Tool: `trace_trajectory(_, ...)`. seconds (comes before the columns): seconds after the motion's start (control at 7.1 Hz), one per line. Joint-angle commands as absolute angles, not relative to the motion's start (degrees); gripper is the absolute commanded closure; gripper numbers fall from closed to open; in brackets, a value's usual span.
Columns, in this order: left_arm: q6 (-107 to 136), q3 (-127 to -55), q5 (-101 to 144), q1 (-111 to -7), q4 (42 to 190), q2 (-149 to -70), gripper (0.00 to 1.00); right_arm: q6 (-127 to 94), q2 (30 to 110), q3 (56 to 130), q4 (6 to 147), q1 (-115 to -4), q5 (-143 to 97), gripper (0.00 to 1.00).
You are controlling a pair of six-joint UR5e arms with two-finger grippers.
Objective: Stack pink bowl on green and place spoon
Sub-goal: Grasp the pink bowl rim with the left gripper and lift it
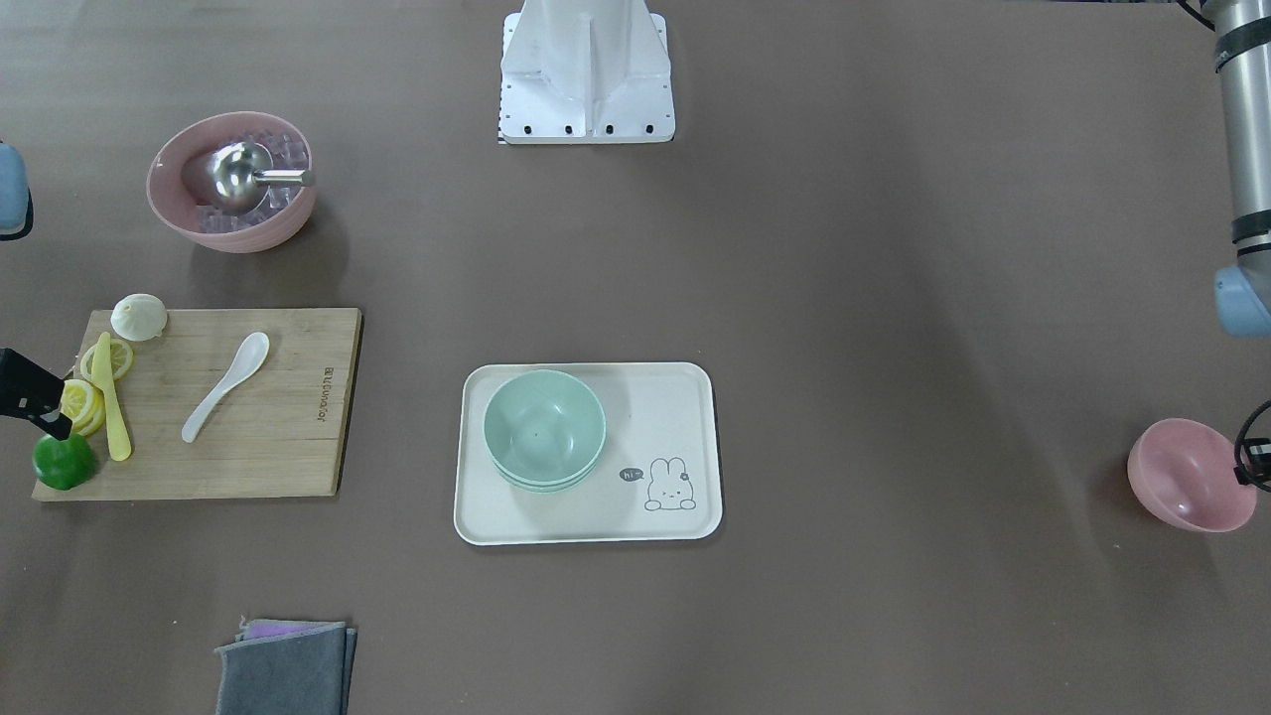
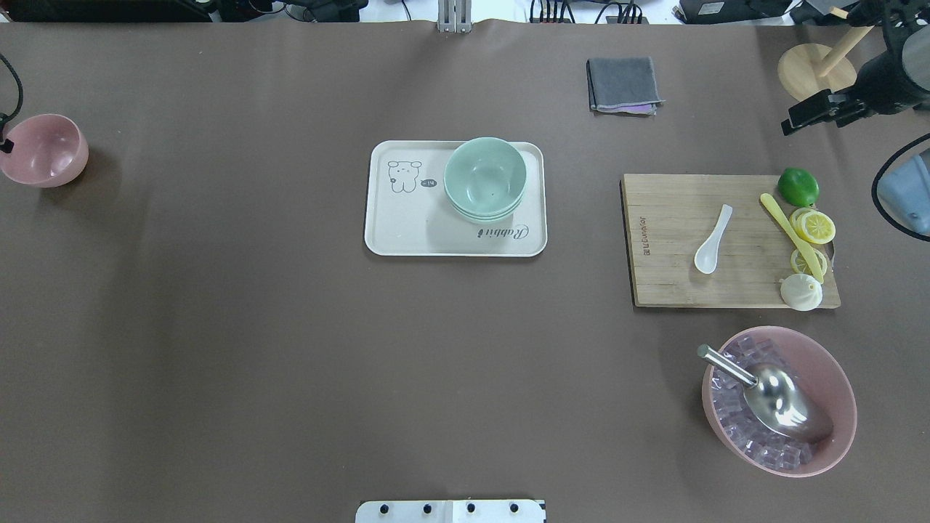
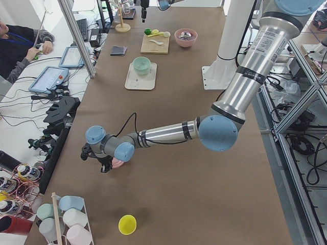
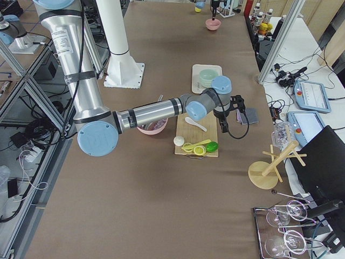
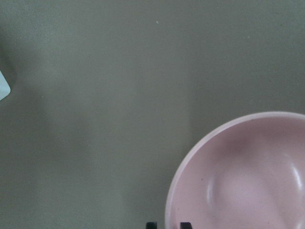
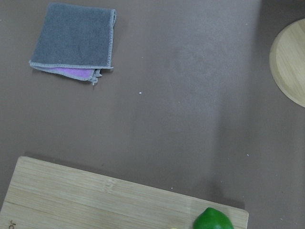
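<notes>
An empty pink bowl point(image 2: 43, 149) stands at the table's far left, and it also shows in the front view point(image 1: 1192, 487). My left gripper point(image 5: 167, 225) is shut on its rim, with a fingertip either side of the edge. Two stacked green bowls point(image 2: 484, 178) sit on a white rabbit tray point(image 2: 392, 225) at mid-table. A white spoon point(image 2: 713, 240) lies on a wooden cutting board point(image 2: 676, 276) at the right. My right gripper point(image 2: 799, 120) hovers open and empty beyond the board's far right corner, near a lime point(image 2: 798, 187).
A yellow knife, lemon slices and a white bun lie on the board's right end. A second pink bowl point(image 2: 779, 399) with ice cubes and a metal scoop stands near the robot. A folded grey cloth point(image 2: 623, 85) and a wooden stand base point(image 2: 814, 71) are at the back.
</notes>
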State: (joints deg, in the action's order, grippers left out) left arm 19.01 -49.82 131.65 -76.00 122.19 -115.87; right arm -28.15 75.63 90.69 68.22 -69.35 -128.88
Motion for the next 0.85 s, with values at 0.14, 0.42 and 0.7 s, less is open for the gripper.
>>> trace_trajectory(0.14,33.5,-62.5,132.7,-76.0,119.6,-116.2,1.0,-28.2,76.0,90.7,68.0,-69.3,-128.8,0.0)
trace_trajectory(0.42,44.2,-77.2,133.9,-71.8,108.5,-116.5,1.0,-28.2,76.5,90.7,67.9,-69.3,-128.8,0.0)
trace_trajectory(0.7,61.6,-84.6,134.4,-64.3,107.8,-119.8,1.0,-28.1,76.6,90.6,67.7,-69.2,-128.8,0.0)
